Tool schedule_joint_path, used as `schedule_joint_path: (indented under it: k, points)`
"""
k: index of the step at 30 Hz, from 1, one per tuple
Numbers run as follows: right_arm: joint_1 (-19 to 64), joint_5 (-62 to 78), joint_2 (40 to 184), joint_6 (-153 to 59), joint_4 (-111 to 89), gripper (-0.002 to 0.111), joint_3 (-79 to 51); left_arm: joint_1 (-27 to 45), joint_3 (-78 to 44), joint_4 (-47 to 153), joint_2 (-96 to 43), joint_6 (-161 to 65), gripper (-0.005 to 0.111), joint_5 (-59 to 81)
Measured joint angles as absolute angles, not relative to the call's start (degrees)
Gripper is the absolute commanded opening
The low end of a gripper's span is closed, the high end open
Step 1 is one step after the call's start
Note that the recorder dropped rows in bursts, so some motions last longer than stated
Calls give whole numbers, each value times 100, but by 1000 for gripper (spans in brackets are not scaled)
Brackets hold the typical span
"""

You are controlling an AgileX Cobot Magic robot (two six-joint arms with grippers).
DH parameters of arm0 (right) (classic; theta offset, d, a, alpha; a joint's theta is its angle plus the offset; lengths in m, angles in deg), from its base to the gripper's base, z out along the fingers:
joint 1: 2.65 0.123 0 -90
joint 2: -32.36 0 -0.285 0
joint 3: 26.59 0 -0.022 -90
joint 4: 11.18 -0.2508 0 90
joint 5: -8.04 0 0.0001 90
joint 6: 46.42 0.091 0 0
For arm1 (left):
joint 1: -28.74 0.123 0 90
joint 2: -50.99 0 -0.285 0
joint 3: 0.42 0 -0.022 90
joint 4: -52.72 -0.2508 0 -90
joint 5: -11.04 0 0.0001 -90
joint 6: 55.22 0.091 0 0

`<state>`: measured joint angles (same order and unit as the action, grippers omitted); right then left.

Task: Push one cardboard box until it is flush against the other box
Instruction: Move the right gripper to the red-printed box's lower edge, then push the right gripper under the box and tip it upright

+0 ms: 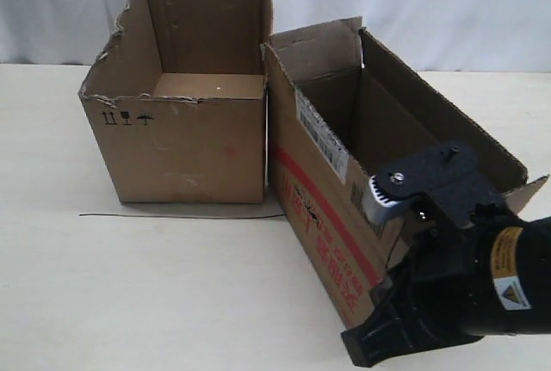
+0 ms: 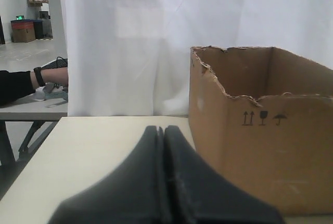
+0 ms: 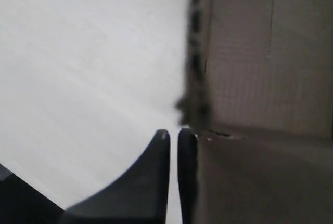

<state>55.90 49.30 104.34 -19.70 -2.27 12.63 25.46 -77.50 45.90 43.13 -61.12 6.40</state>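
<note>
While the cardboard box (image 1: 320,203) meets the other box (image 1: 185,151) corner-to-corner, the right gripper (image 3: 173,133), pinched narrow, abuts it.

White curtain (image 1: 430,9) behind a cream tabletop (image 1: 129,302) — beyond it, grey floor (image 2: 26,55) and another table (image 2: 26,114).

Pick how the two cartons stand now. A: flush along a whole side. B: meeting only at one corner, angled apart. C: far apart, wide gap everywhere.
B: the red-printed carton meets the plain carton at one corner, with a wedge of table opening between them.
</note>
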Motion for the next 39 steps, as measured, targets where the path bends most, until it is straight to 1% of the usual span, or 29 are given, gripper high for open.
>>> schedule_joint_path:
  k: [5,15,20,22,25,28,30,34,39]
  points:
    - [5600,4246,10866,-1970,-207,5,1239,2546,-7750,4590,4313,-6112,0,640]
    - [5600,3981,11153,-1970,-39,5,789,2546,-7750,4590,4313,-6112,0,640]
    - [5600,4461,11066,-2009,-71,5,388,2546,-7750,4590,4313,-6112,0,640]
    - [5600,4738,10928,-2312,-482,5,254,2546,-7750,4590,4313,-6112,0,640]
    - [5600,5410,10665,-2908,-1315,5,169,2546,-7750,4590,4313,-6112,0,640]
    - [5600,6136,10538,-3136,-1492,5,169,2546,-7750,4590,4313,-6112,0,640]
    - [5600,6307,10487,-3172,-1492,5,169,2546,-7750,4590,4313,-6112,0,640]
    - [5600,5947,10473,-3116,-1340,5,451,2546,-7750,4590,4313,-6112,0,640]
    - [5600,4908,10613,-2750,-994,5,1032,2546,-7750,4590,4313,-6112,0,640]
